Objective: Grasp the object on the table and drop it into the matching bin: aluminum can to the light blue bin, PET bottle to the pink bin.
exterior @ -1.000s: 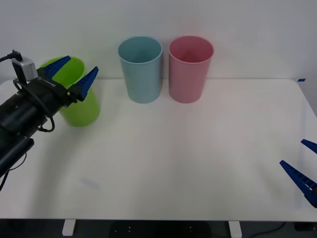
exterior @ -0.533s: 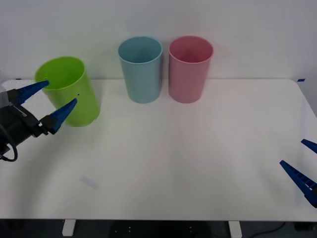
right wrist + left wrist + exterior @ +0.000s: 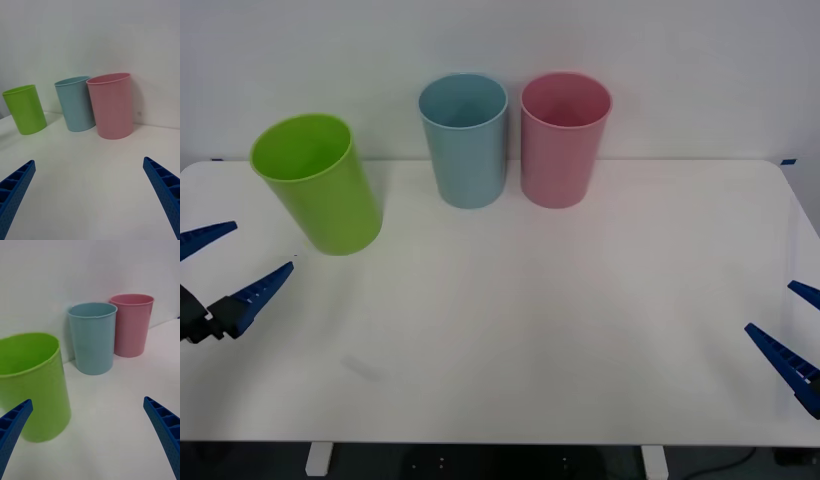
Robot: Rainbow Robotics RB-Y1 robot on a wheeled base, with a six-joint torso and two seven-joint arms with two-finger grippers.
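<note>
The aluminum can is out of view; no object lies on the visible white table (image 3: 530, 330). The light blue bin (image 3: 464, 140) (image 3: 77, 105) (image 3: 93, 339) and the pink bin (image 3: 563, 140) (image 3: 112, 107) (image 3: 131, 326) stand side by side at the back middle. My left gripper (image 3: 262, 246) (image 3: 88, 399) is open and holds nothing, low at the table's left edge, in front of a lime green bin. At the right front edge, my right gripper (image 3: 769, 306) (image 3: 89, 160) is open and holds nothing too.
The lime green bin (image 3: 320, 185) (image 3: 25, 109) (image 3: 33, 386) stands at the back left, close to my left gripper. A plain wall rises right behind the bins. Bare tabletop spreads across the middle and front.
My left arm has drawn back from the lime green bin's rim toward the front left edge, fingers staying open. The right gripper and the bins have not moved.
</note>
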